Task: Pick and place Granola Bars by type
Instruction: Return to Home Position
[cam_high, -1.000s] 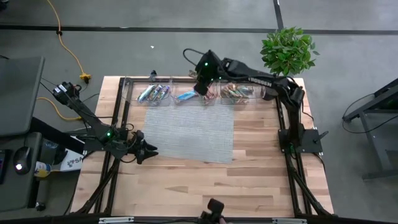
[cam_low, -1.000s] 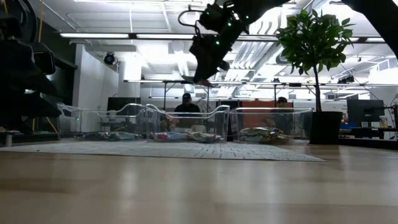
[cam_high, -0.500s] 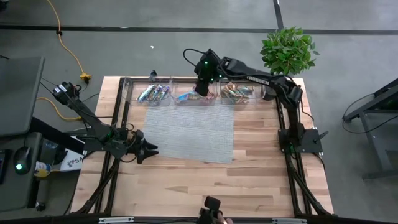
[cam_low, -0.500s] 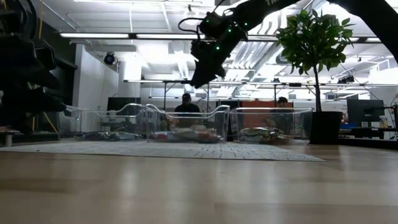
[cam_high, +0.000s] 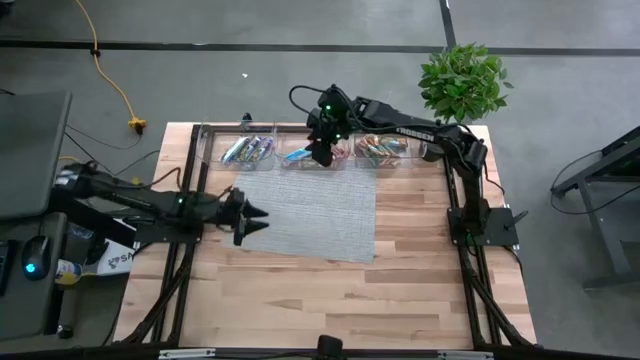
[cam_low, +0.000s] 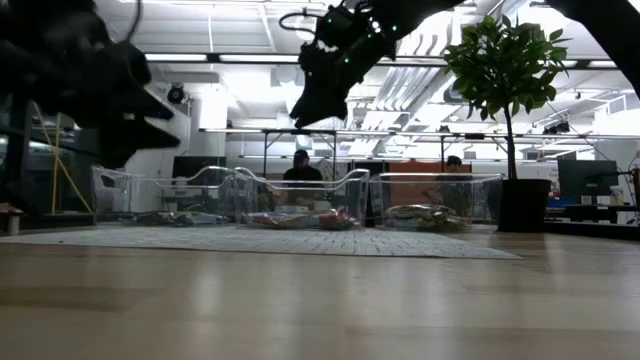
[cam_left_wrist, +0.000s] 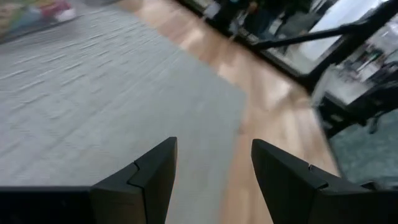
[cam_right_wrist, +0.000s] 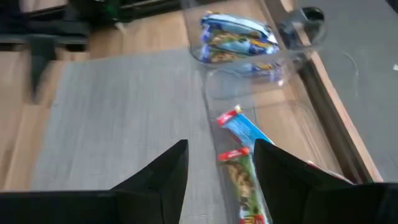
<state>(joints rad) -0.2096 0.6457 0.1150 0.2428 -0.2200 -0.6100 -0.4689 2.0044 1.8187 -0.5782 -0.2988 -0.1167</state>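
your right gripper (cam_high: 320, 156) spread, nothing in it, hanging over the middle bin (cam_low: 350, 195) of granola bars (cam_right_wrist: 240, 133) | left gripper (cam_high: 251, 216) spread too, over the edge of the grey mat (cam_high: 310, 212)

A potted plant (cam_high: 462, 82) stands beside the wooden table (cam_high: 400, 290) on a grey concrete floor (cam_high: 560, 90). Strip lights (cam_low: 200, 57) shine above two people (cam_low: 300, 168) seated across the room.

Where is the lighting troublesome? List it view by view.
Low view: ceiling lights turn the left gripper and right gripper into black silhouettes, and the table shines. High view: even light, no hard shadows. Right wrist view: glints on the clear bin.
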